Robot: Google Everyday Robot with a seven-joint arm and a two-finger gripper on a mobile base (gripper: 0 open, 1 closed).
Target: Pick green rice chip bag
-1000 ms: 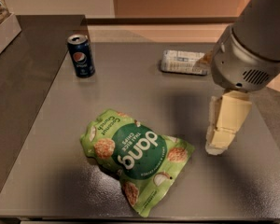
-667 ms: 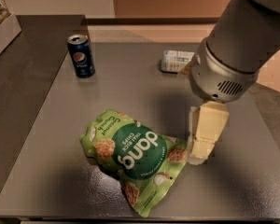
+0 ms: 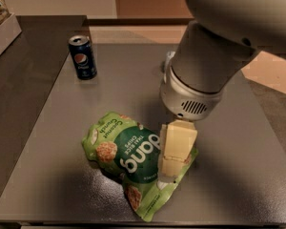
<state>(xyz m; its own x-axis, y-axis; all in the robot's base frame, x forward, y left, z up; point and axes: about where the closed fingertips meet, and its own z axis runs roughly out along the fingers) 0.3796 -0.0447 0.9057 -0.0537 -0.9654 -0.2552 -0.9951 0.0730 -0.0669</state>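
The pincer (image 3: 170, 168) hangs low over the right part of the green rice chip bag (image 3: 126, 151), its cream-coloured tip pointing down at the pouch's right edge. Only 1 pale block of it shows from this side, so I cannot tell how far open it is, nor whether it has hold of anything or even touches the pouch. Directly above it sits the round grey wrist housing (image 3: 195, 92) with a small vent grille, and the thick arm rises from there out of the top right of the view.

The green rice chip bag lies flat on the grey table (image 3: 243, 171), near the front edge and a little left of the middle. Its dark-green "dang" circle faces up, the lettering turned away from the camera, with round rice-chip pictures around it.

A blue Pepsi can (image 3: 83, 57) stands upright at the far left of the table, well apart from the bag.
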